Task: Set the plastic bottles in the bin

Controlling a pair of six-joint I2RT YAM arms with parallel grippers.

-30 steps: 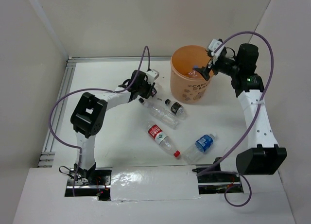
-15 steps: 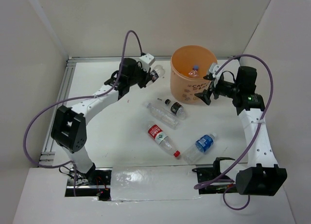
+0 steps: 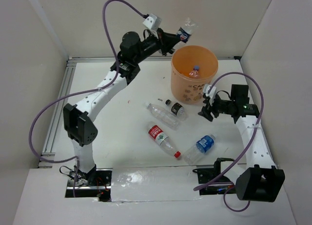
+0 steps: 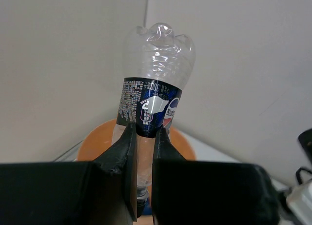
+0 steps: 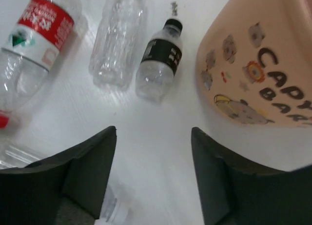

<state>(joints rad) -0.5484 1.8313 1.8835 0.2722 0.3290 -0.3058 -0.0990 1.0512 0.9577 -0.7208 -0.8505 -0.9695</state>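
Since the earlier frames the left arm has swung up and rightward, carrying its load from beside the bin to above it, while the right arm has backed away from the rim and sunk toward the surface.

The left end effector is clenched on a dark-blue-labelled bottle, gripped on its body toward the neck. The bottle's long axis runs across the fingers, base up. In the left wrist view the orange opening shows beyond and beneath the grip, so the bin lies below and slightly ahead. A short reach forward should probably precede letting go.

Four bottles lie flat on the surface: a bare clear bottle, a red-labelled bottle, a black-labelled bottle and a blue-labelled bottle. One blue-capped bottle is already in the bin.

The right end effector hangs released and empty. It is the nearer arm to the black-labelled bottle, which lies just ahead, cap pointing away from it.
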